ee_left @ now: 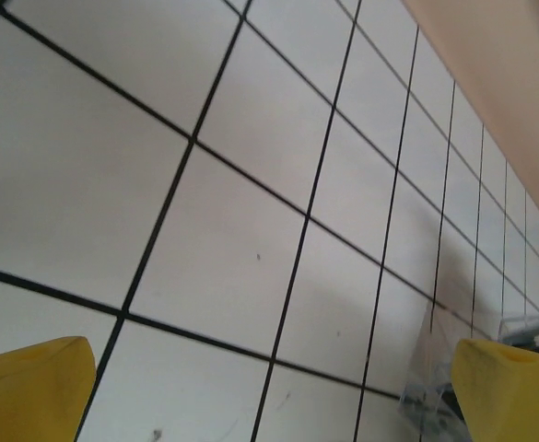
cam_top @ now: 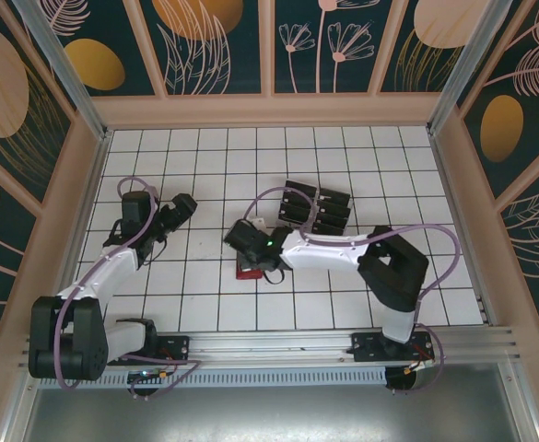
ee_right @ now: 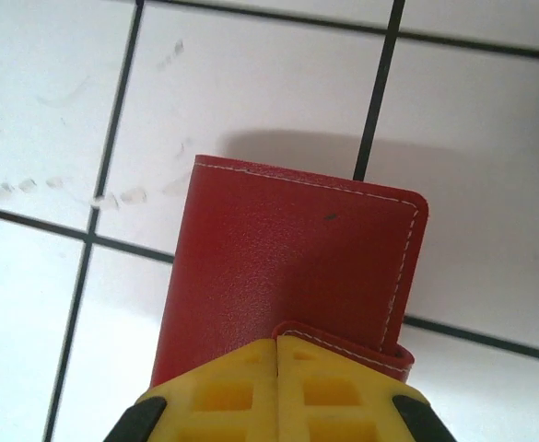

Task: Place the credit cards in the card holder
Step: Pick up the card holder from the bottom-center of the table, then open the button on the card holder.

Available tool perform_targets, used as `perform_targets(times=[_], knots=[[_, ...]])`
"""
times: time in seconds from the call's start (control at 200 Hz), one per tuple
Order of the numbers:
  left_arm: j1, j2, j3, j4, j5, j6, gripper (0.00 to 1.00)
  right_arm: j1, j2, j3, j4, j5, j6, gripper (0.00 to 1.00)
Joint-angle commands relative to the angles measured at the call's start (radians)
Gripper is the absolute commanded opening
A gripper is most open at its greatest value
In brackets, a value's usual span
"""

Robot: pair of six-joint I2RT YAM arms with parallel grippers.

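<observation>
Right hand (ee_right: pixel 278 343) is pressing its two yellow fingers (ee_right: pixel 223 396) flat together, with no gap showing between them. Its tips are meeting the near edge of the card holder (ee_right: pixel 287 249), right where the small tab (ee_right: pixel 347 348) is folding over the red cover; whether a layer of that tab is being pinched in the seam I cannot tell. Folded closed, the card holder is lying flat on the white tiled surface (ee_right: pixel 48 101), straddling a black grid line, near the middle of the surface in the overhead view and just under the right wrist. Beyond it and a little to the right, the black credit cards (cam_top: pixel 317 207) are sitting grouped in rows, apart from the card holder. Left hand (ee_left: pixel 269 405) is hovering over bare tiles on the left side, its own yellow fingers (ee_left: pixel 29 391) spreading wide with nothing between them.
</observation>
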Motion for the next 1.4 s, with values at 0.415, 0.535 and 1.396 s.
perform_targets(times=[0.415,0.535,1.396], knots=[[-0.243,0.001,-0.175,0.265,0.061,-0.146,0.99,-0.103,-0.174,-0.148,0.321,-0.186,-0.012,0.00],[-0.272,-0.007,-0.188,0.327,0.060,-0.183,0.98,-0.107,-0.176,-0.138,0.339,-0.204,-0.012,0.00],[-0.348,0.029,-0.244,0.565,0.050,-0.297,0.61,-0.106,-0.169,-0.134,0.430,-0.257,0.013,0.00]])
